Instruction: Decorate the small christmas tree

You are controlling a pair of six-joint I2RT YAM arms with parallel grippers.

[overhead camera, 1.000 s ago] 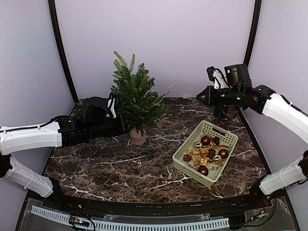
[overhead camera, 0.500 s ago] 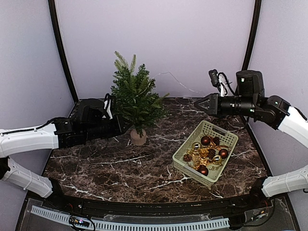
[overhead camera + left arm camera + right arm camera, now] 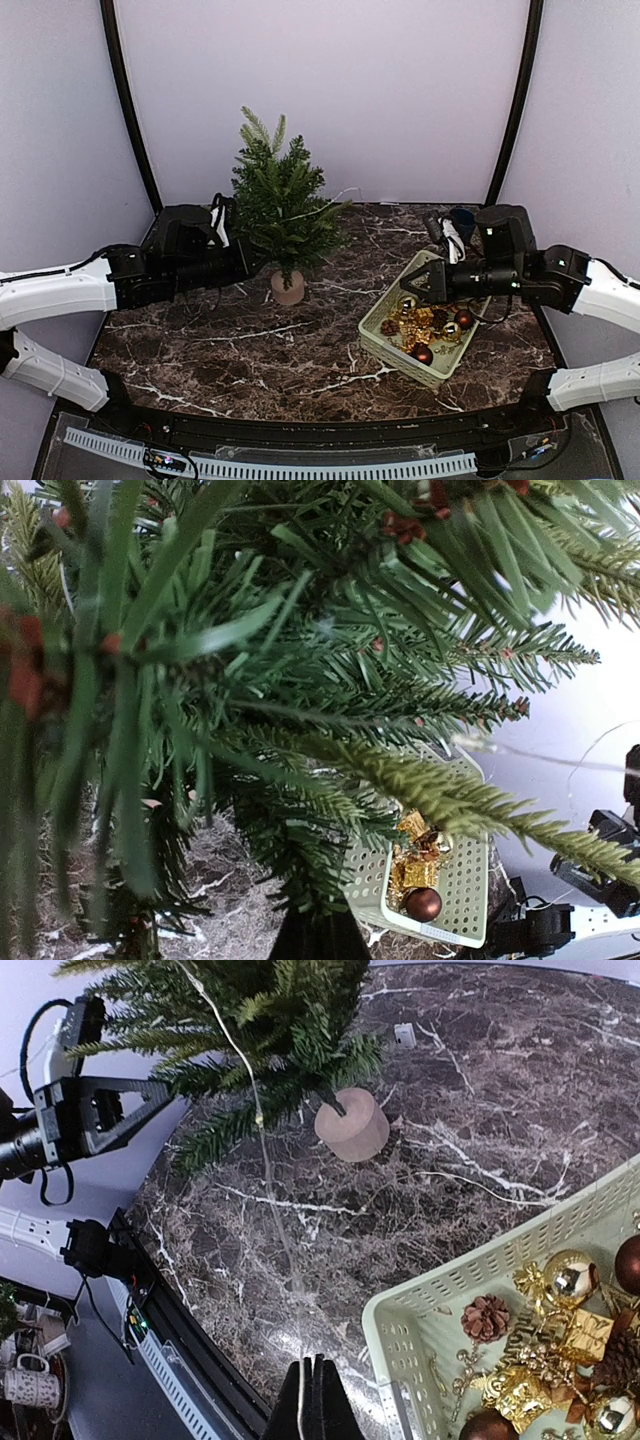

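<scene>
The small christmas tree (image 3: 280, 200) stands in its beige pot (image 3: 287, 287) at the back left. It fills the left wrist view (image 3: 300, 680) and shows in the right wrist view (image 3: 270, 1000). A thin wire light string (image 3: 258, 1110) runs from the tree's branches down to my right gripper (image 3: 318, 1365). That gripper (image 3: 405, 290) is shut on the wire, high over the basket's left edge. My left gripper (image 3: 250, 262) sits among the lower branches beside the trunk. Its fingers (image 3: 320, 935) look shut; needles hide their tips.
A pale green basket (image 3: 440, 262) at the right holds brown and gold baubles, gold ornaments and a pine cone (image 3: 487, 1317); its rim shows in both wrist views (image 3: 450, 1285) (image 3: 470, 880). A dark cup (image 3: 462, 218) stands behind it. A small white box (image 3: 404, 1033) lies behind the pot.
My right gripper has come down and nearer from high at the back right to above the basket's left edge, drawing the wire with it. The left arm has barely moved.
</scene>
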